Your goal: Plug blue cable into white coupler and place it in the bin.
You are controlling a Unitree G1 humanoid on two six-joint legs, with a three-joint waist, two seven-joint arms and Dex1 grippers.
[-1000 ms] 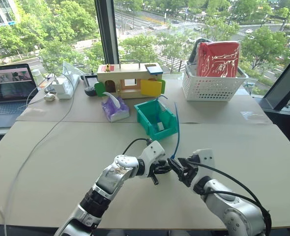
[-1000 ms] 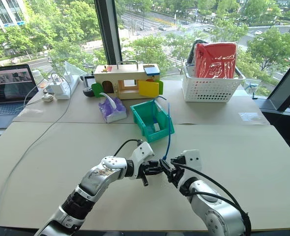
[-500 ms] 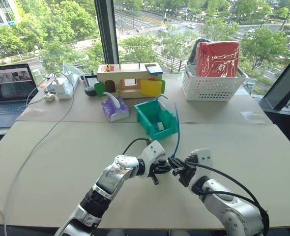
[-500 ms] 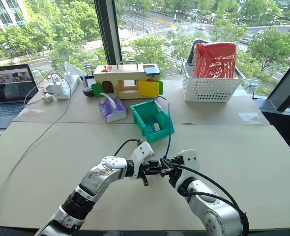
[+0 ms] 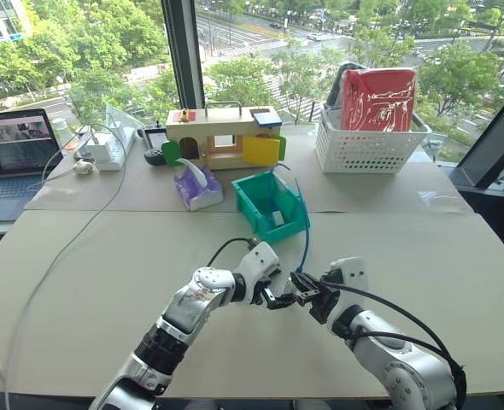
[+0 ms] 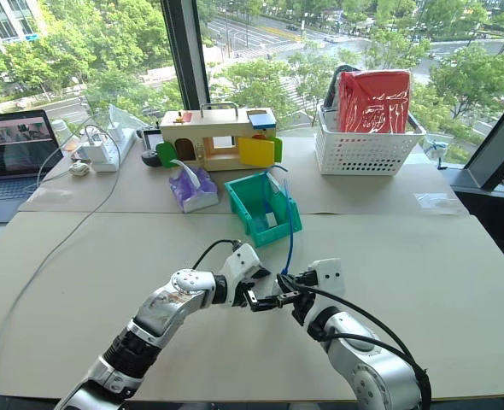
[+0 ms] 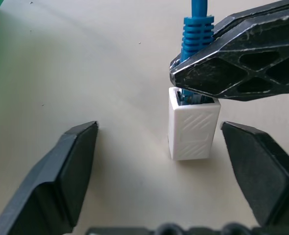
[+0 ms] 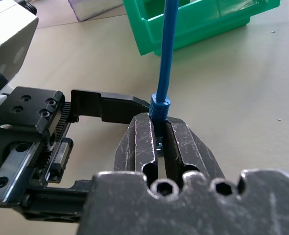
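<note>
Cable (image 7: pixel 198 22) sits plugged into coupler (image 7: pixel 192 128); right gripper (image 8: pixel 159 139) clamps its plug, left gripper (image 7: pixel 171 164) gapes apart; bin (image 5: pixel 273 205) drop remains

Daylit table by a wide window over a green street

A pale beige table (image 5: pixel 81 282), made of boards butted together with visible seams, stands against a tall window (image 5: pixel 90 60) split by a dark upright frame (image 5: pixel 177 51); outside lie leafy trees and a road seen from high up. Along the far edge sit an open laptop (image 5: pixel 13 162), a white power strip (image 5: pixel 107 149) with a grey-white cord (image 5: pixel 55 256) trailing over the tabletop, a wooden toy house (image 5: pixel 222 137) with coloured panels, a purple tissue pack (image 5: pixel 199 186), and a white lattice basket (image 5: pixel 367 145) holding a red bag (image 5: pixel 378 98). Soft daylight falls evenly.
</note>
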